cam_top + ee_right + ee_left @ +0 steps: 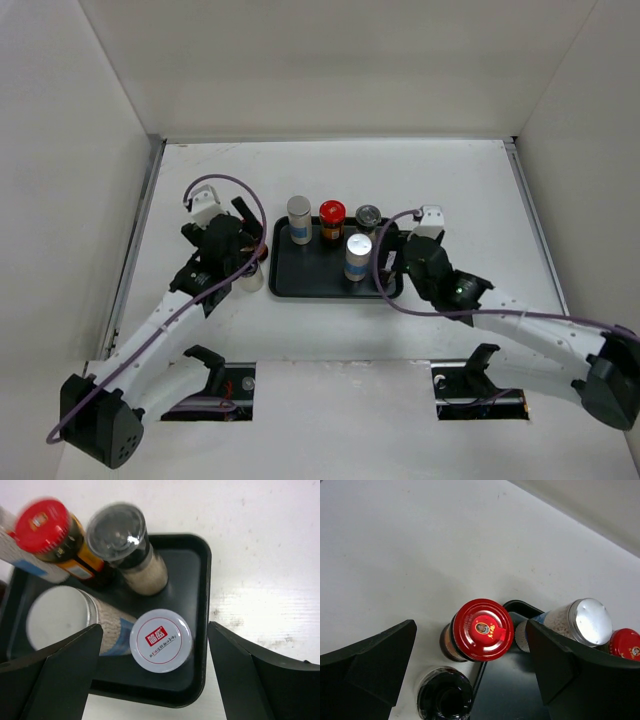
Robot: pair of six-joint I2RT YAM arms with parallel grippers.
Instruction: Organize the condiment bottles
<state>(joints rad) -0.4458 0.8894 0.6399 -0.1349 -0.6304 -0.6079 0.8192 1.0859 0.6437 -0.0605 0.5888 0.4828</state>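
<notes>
Your left hand [471, 626] is spread apart; centre it on the red-lidded jar [482, 630], drop below the lid, squeeze

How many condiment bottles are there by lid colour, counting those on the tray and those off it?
Red lids: 2
Silver lids: 2
White lid: 1
Black or dark lids: 2
Total: 7

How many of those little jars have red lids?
2: one red-lidded jar in the black tray's far row, another on the white table beside the tray, inside the open left claw. Arms may hide more.
</notes>
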